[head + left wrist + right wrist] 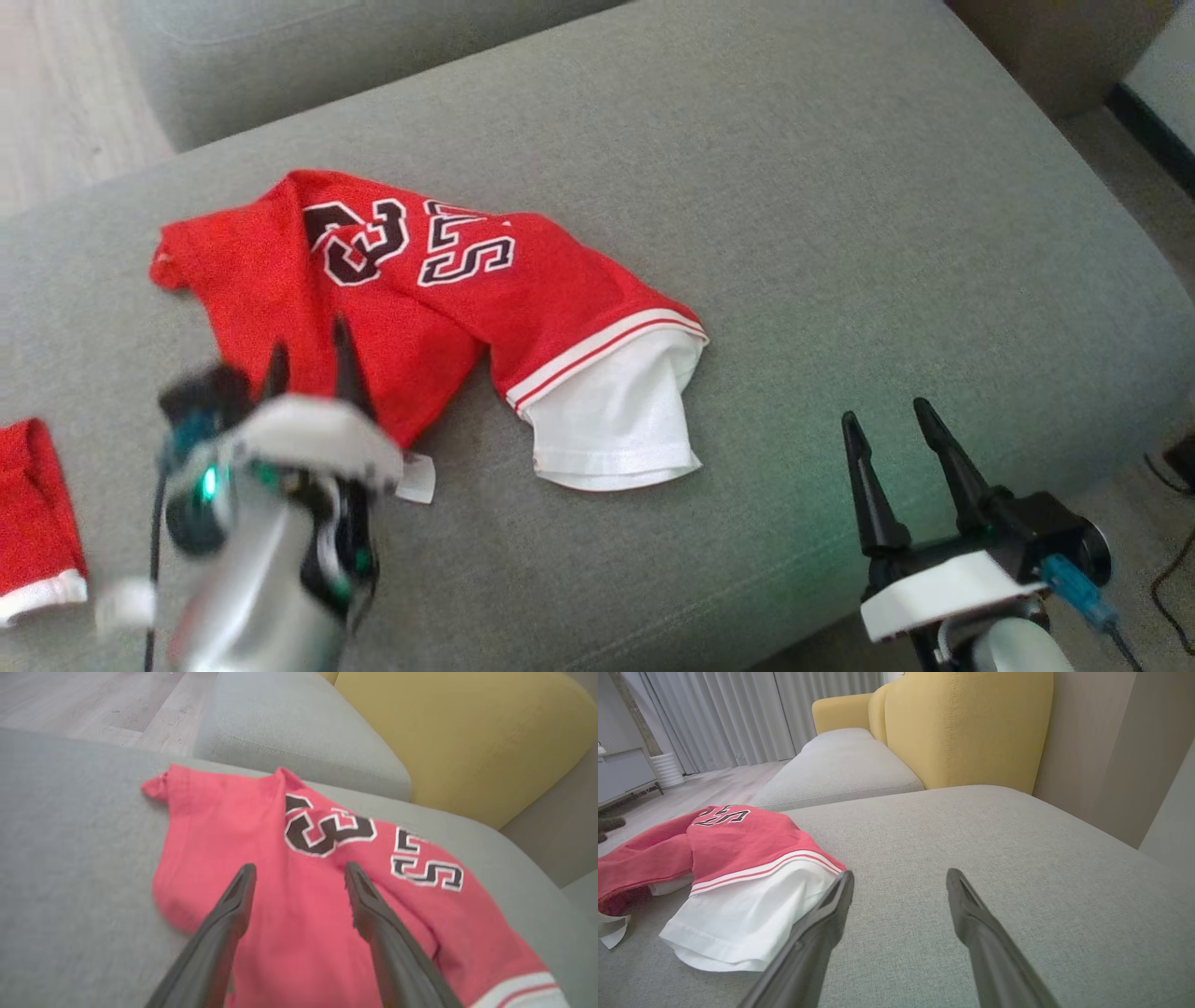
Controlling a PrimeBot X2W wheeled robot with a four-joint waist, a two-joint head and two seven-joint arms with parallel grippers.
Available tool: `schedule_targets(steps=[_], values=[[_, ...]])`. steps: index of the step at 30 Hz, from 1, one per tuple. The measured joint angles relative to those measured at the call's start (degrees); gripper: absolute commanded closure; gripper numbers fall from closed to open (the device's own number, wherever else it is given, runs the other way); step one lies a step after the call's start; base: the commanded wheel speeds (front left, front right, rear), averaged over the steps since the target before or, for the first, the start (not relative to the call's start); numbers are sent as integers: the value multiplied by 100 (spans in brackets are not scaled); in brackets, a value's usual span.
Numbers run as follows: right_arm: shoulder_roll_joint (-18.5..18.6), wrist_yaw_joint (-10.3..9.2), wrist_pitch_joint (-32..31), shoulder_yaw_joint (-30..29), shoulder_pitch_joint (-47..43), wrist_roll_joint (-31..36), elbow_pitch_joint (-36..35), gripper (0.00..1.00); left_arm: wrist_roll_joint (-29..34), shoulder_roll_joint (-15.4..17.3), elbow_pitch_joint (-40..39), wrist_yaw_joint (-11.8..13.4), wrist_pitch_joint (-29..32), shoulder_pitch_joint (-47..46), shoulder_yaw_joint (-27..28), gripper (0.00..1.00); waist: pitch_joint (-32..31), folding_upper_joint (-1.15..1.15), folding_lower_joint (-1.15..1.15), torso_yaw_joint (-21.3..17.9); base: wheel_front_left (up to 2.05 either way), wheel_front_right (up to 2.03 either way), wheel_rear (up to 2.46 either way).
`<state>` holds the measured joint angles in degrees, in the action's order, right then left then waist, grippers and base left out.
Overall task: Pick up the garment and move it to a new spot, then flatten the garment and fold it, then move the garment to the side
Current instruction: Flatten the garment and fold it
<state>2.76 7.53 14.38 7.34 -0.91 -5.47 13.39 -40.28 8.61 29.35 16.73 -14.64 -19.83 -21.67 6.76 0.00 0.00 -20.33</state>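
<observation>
The garment is a red jersey with black-and-white lettering and a white sleeve; it lies crumpled on the grey sofa seat. Above its near red edge hovers my left gripper, open, nothing between its fingers. The left wrist view looks down on the garment between the spread fingers of the left gripper. My right gripper stands open near the seat's front right, apart from the cloth. In the right wrist view the right gripper is over bare seat, with the garment to its left.
Another piece of red cloth with a white band lies at the left edge of the seat. A yellow backrest rises behind. A second grey cushion lies beyond, and cables trail on the floor at right.
</observation>
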Motion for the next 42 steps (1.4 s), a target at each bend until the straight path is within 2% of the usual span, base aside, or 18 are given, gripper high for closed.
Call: schedule_targets(steps=[7,12,21,30,34,35,36,37,42], values=[[-1,0,0,-30,-206,0,-38,0,368,2,-1090,242,0,1364,-7,0,-73,0,0,154,0,0,0],[-2,0,0,-26,-207,1,-60,0,504,159,-1021,291,171,1735,-211,0,-26,0,0,236,0,0,0],[-2,0,0,16,-185,2,-62,0,709,196,-323,134,240,1401,-525,0,50,0,0,232,0,0,0],[-1,0,0,33,-181,2,-56,0,905,-64,458,-63,53,742,-590,0,83,0,0,106,0,0,0],[-1,0,0,31,-170,1,-56,0,1047,-130,748,-65,35,446,-538,0,119,0,0,93,0,0,0],[-1,0,0,30,-160,1,-56,0,1081,-136,811,-64,35,372,-528,22,123,0,0,97,0,0,0],[-1,0,0,23,-152,1,-56,0,1141,-136,854,-65,35,311,-524,83,125,0,0,103,0,0,0],[-1,0,0,19,-139,1,-55,0,1191,-133,873,-67,35,273,-512,100,126,0,0,112,0,0,0],[-1,0,0,-70,-109,1,-59,0,1546,-33,856,3,35,275,-515,100,84,0,0,230,0,0,0]])
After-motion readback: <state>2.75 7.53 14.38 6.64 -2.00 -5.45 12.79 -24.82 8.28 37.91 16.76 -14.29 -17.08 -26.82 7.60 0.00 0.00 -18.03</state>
